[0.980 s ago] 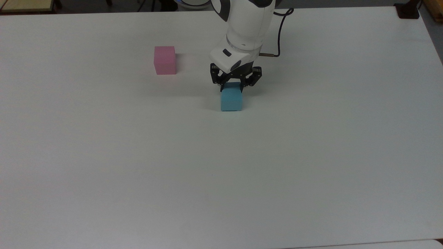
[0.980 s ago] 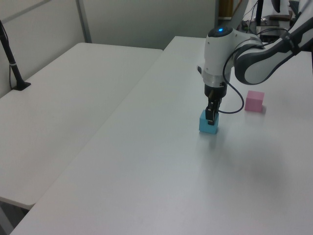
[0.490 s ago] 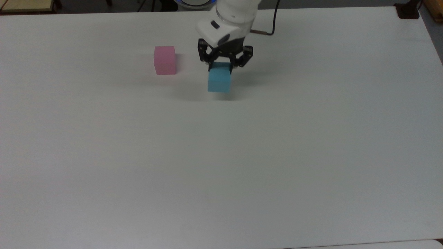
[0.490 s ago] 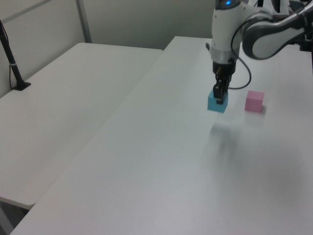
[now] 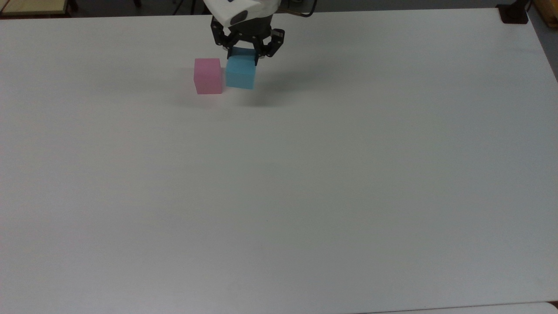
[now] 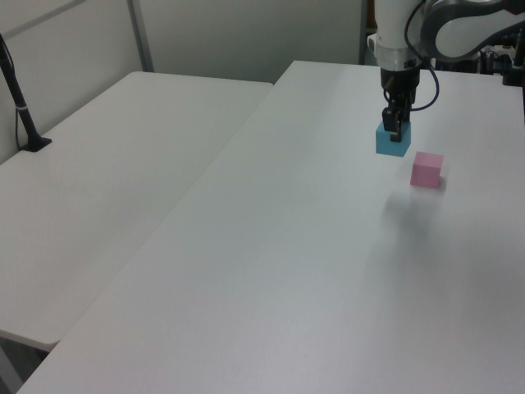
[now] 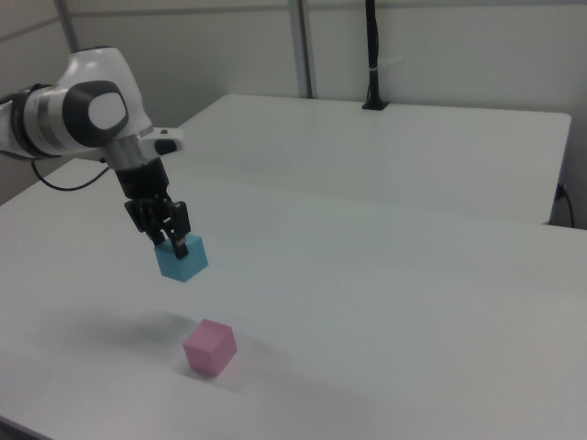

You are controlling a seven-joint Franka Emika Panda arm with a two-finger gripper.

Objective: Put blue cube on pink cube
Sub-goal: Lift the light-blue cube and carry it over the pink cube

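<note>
Below the tool [image 7: 171,240] spreads a wide white tabletop [image 5: 279,196]. Its fingers are clamped on the blue cube [image 7: 181,258], which hangs clear of the surface. The pink cube [image 7: 210,347] sits on the tabletop, lower than the tool and just beside it.

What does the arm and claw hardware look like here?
White glossy rounded arm links with grey joint sections and a round grey cap on one joint. The claw has a white housing over black fingers and black linkages. A dark cable loops beside the wrist.
</note>
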